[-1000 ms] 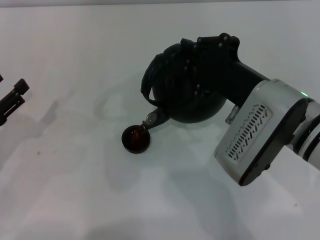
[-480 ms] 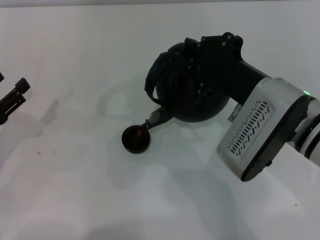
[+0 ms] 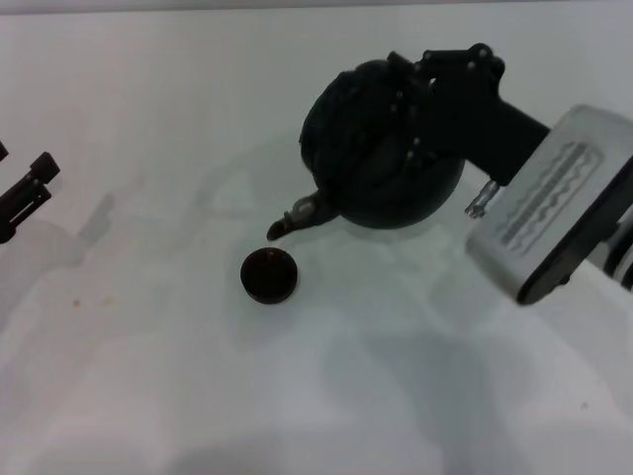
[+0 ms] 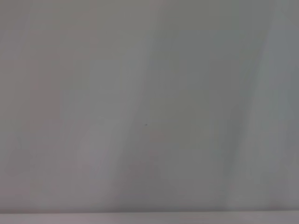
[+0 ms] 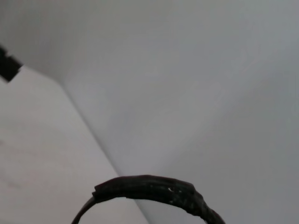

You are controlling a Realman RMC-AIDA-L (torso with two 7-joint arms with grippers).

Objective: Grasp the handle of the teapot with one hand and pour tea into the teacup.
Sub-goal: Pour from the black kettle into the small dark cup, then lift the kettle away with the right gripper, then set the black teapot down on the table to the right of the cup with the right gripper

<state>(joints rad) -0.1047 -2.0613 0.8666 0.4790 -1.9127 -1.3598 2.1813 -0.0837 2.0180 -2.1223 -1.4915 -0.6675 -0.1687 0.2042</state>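
Observation:
The black teapot hangs in my right gripper, which is shut on the handle over the pot's top. The handle is mostly hidden under the gripper in the head view; a ribbed black arc of it shows in the right wrist view. The spout with its pale band points down-left and ends a little above and behind the teacup, apart from it. The small dark teacup stands on the white table. My left gripper is parked at the far left edge, open and empty.
A plain grey wall fills most of the left wrist view, with a pale strip of table along the bottom. My right arm's white and grey wrist housing hangs over the table to the right of the teapot.
The teapot has tipped back toward level and moved slightly right with my right arm. Its spout has lifted off the teacup's rim. The teacup and the left arm have not moved.

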